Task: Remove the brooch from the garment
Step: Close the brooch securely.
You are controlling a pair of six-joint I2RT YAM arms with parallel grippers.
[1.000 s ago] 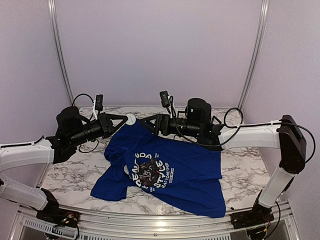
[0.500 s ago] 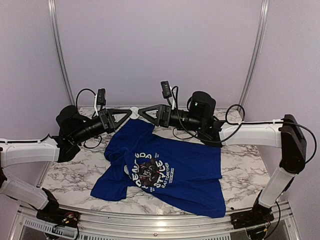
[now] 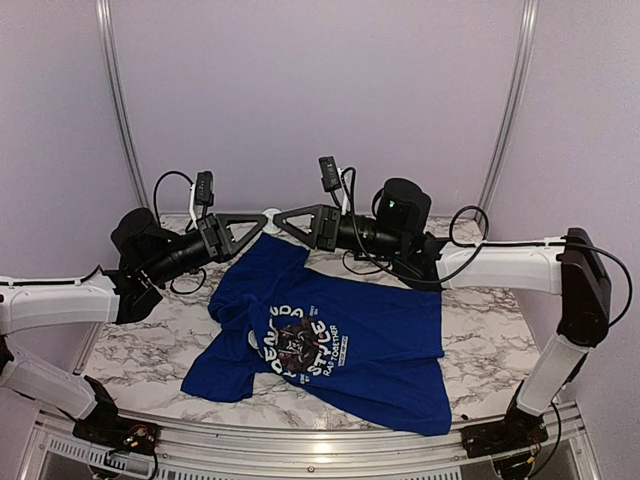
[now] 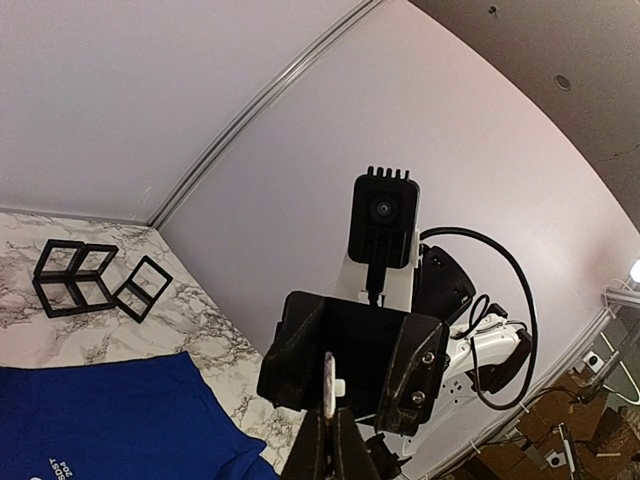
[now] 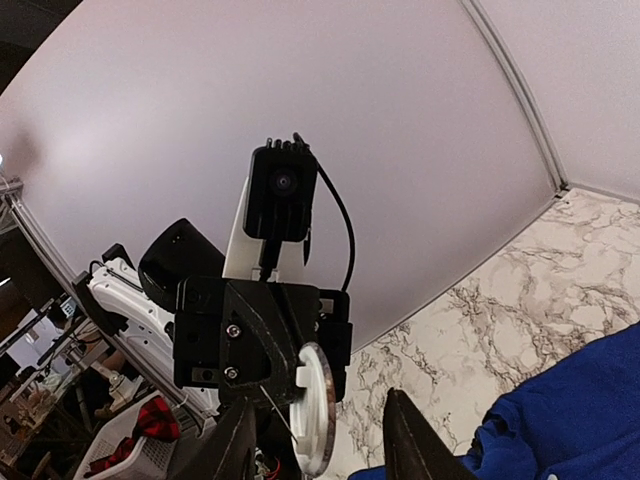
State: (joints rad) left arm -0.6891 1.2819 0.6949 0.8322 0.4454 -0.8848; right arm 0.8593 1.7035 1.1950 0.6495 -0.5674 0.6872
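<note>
Holding white round brooch [image 3: 268,215] clear above far edge of royal-blue panda-print T-shirt [image 3: 350,345].
Pinched edge-on between closed fingers of left gripper [image 3: 260,222]; flanked by parted fingers of right gripper [image 3: 280,220], contact impossible to tell. Shirt spread below on marbled white tabletop [image 3: 140,350].

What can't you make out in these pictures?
Brooch: its design. Too small in the top view, edge-on in the left wrist view, partly covered by the left end effector in the right wrist view.
Garment lettering: creased and too small in the top view.
Black frames: small, left wrist view only; purpose unclear.
</note>
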